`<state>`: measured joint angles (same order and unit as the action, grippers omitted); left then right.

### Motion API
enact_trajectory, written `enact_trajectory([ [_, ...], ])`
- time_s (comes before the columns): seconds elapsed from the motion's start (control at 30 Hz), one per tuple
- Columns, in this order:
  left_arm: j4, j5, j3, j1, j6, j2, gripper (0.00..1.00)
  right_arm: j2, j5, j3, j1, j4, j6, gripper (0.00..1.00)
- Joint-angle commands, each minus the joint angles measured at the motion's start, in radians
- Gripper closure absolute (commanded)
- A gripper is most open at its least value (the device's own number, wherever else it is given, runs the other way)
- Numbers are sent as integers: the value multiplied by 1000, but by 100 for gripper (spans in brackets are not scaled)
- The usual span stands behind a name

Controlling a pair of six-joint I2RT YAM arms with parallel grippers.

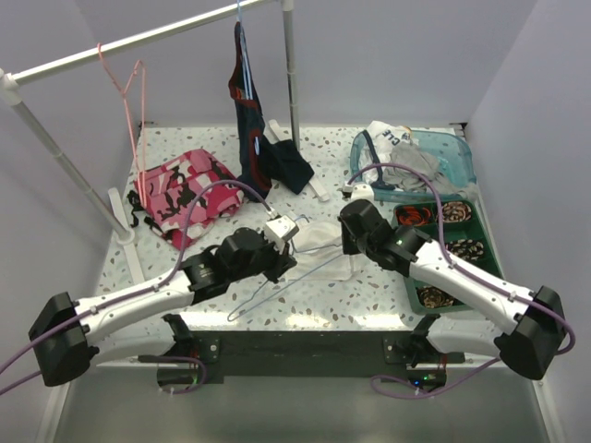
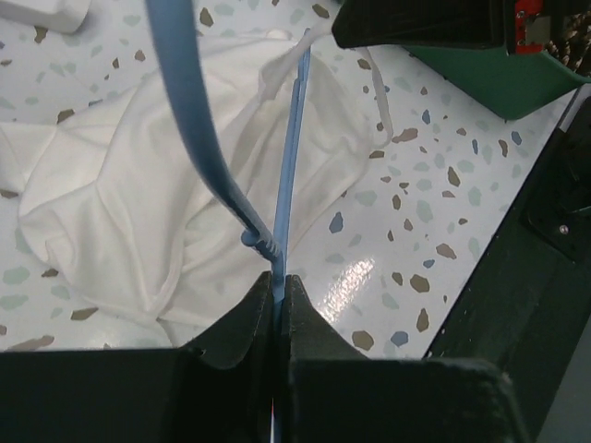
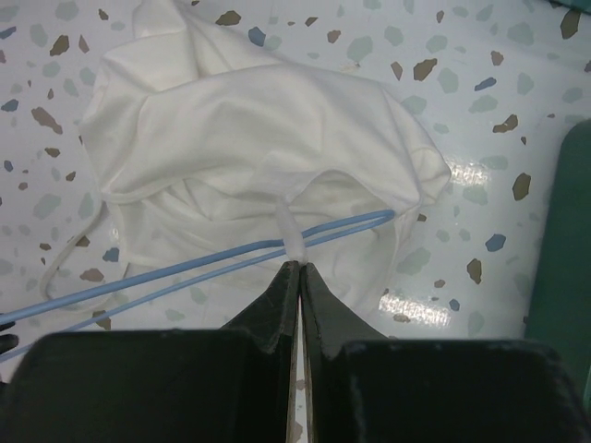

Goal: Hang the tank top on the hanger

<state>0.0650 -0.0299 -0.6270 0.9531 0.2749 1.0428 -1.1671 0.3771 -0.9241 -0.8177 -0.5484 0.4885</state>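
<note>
At the near edge of the speckled table (image 1: 369,295), two robot arms reached inward toward the middle. The left gripper (image 2: 280,277) had its jaws shut tight on the light-blue hanger (image 2: 189,101), clamping the thin frame where two of its bars met. From that grip the hanger ran forward, low across the tabletop and over the tank top (image 3: 249,120). The right gripper (image 3: 297,266) was also fully closed, pinching a narrow white strap of the tank top between its fingertips. One end loop of the hanger lay just past those fingertips, with the strap crossing over it. The tank top itself lay crumpled in a soft heap on the table between the two grippers, most of it still flat on the surface and not yet drawn over the hanger's frame. To the right of the right gripper stood a green tray (image 3: 563,258) with several compartments. Behind it sat a clear bin (image 1: 466,166) holding loose clothes. On the far left of the table lay a pink camouflage garment (image 1: 185,189). At the back, a navy garment (image 1: 247,111) hung from a white rail (image 1: 157,37), well apart from a pink hanger (image 1: 125,78) hooked on the same rail.
</note>
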Motion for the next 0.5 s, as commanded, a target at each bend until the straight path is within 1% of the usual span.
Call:
enact_trajectory([
  [0.0, -417, -13, 45, 7, -65, 57, 100, 43, 39, -35, 3, -7, 7, 97],
  [0.07, -522, -28, 56, 9, -81, 110, 100, 55, 45, -24, 3, -4, 15, 97],
  [0.13, -560, -62, 47, 7, -98, 150, 100, 66, 52, -15, 3, 4, 19, 97],
  [0.17, -612, -70, 47, 7, -106, 187, 100, 69, 55, -9, 3, 8, 21, 97],
  [0.27, -631, -114, 9, 9, -123, 267, 100, 73, 72, -2, 3, 12, 25, 96],
  [0.33, -657, -129, 3, 7, -123, 293, 100, 81, 78, 4, 3, 22, 25, 96],
  [0.37, -704, -131, 6, 7, -120, 313, 100, 84, 83, 7, 2, 25, 28, 96],
  [0.47, -729, -130, -17, 6, -118, 359, 100, 90, 91, 16, 3, 42, 35, 96],
])
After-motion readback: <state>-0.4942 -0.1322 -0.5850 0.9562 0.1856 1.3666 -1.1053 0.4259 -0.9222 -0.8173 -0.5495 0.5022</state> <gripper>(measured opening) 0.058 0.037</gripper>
